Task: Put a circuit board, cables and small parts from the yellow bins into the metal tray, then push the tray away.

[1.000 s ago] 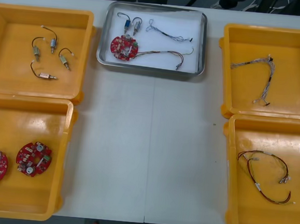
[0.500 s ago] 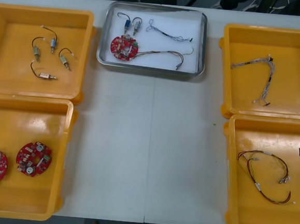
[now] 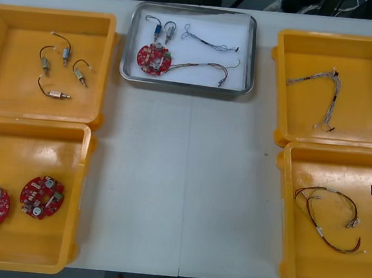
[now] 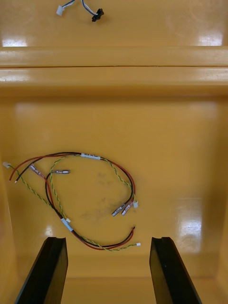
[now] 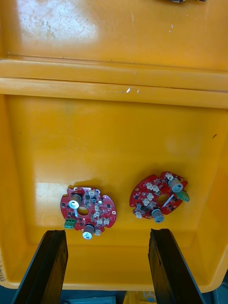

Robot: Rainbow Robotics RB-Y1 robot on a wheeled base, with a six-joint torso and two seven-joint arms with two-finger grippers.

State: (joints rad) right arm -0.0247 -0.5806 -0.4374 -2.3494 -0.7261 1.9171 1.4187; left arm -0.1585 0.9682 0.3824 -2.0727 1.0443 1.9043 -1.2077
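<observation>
No change from a second ago: metal tray (image 3: 185, 87) at the counter's (image 3: 183, 177) far edge, already holding circuit board (image 3: 153, 58), cables (image 3: 208, 65), small metal parts (image 3: 164, 29). With fingers apart, left hand (image 5: 107, 266) above spare boards (image 5: 88, 212), right hand (image 4: 108, 270) above red-and-yellow cable (image 4: 90, 156). Seems finished.
</observation>
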